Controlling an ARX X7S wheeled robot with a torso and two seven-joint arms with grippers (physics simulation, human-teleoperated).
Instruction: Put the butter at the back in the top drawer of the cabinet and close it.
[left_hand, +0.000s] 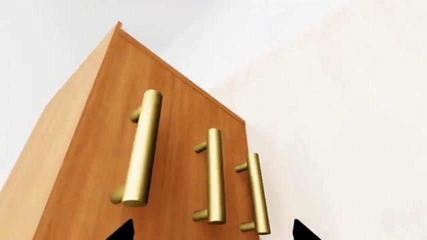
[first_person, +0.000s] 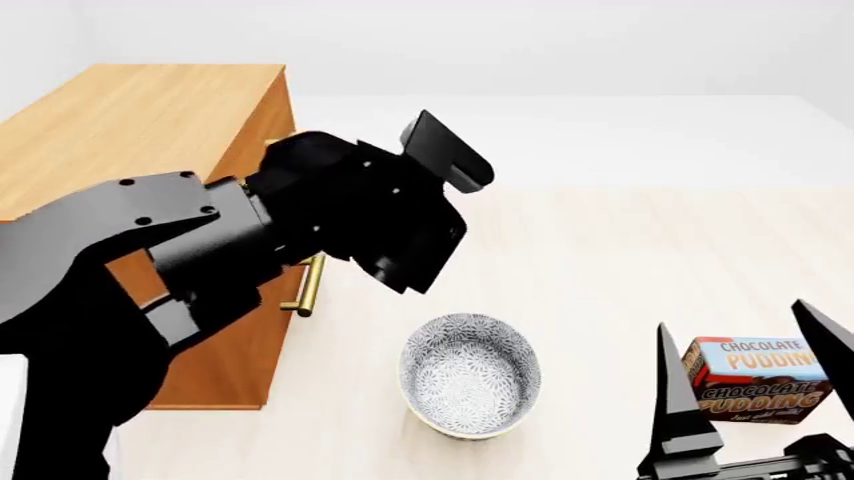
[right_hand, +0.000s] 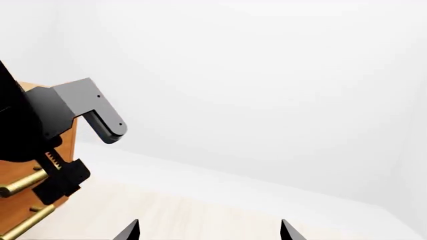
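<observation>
**A:** What worries you from here?

**B:** Catching the wrong bar. My left hand (left_hand: 212, 231) is spread wide and empty, facing the front of the boxy light-brown wooden cabinet (left_hand: 73, 165). Its three horizontal brass bar handles sit close together. I judge the bar nearest the cabinet's top (left_hand: 143, 147) belongs to the top drawer (left_hand: 110, 125). With fingers this far apart, I could straddle two bars or hook the middle one (left_hand: 214, 175). From the head view my own left arm (first_person: 254, 250) hides most of the cabinet front, so I'd be steering by the wrist view alone.

**A:** And the butter?

**B:** I can't find it in any view, so I can't place it relative to either hand. Beside the cabinet's front I see only a round white patterned bowl (first_person: 470, 375). Farther from the cabinet is a brown-and-blue chocolate pudding box (first_person: 758, 380), seen between my right hand's (first_person: 747, 385) widely parted, empty fingers. Taking that box for the butter is the other risk.

**A:** Are the drawers shut?

**B:** All three look closed.
</observation>
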